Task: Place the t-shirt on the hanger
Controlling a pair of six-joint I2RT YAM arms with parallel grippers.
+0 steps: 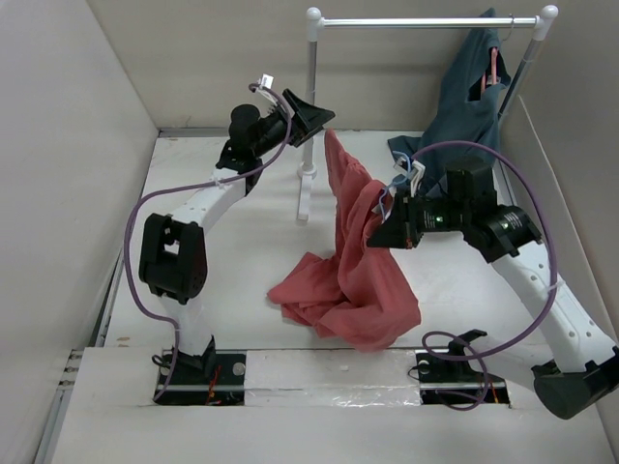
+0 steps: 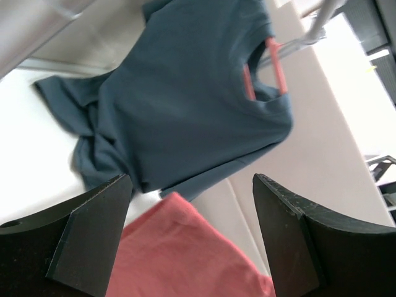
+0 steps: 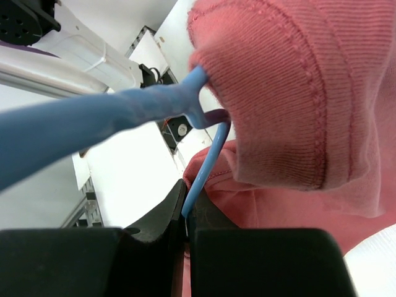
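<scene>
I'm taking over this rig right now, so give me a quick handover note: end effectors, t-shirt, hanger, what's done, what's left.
Left end effector: open, empty, raised near the top of the coral t-shirt.
Right end effector: shut on the pale-blue wire hanger.
T-shirt: a stitched edge hooked over the hanger, the rest trailing to a heap on the table.
Done: shirt caught on hanger.
Left: seat it over both hanger shoulders.

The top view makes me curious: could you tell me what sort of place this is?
Probably a lab test cell, not a home: plain panel walls box in a white table, and a small clothes rail holds a teal garment.
</scene>
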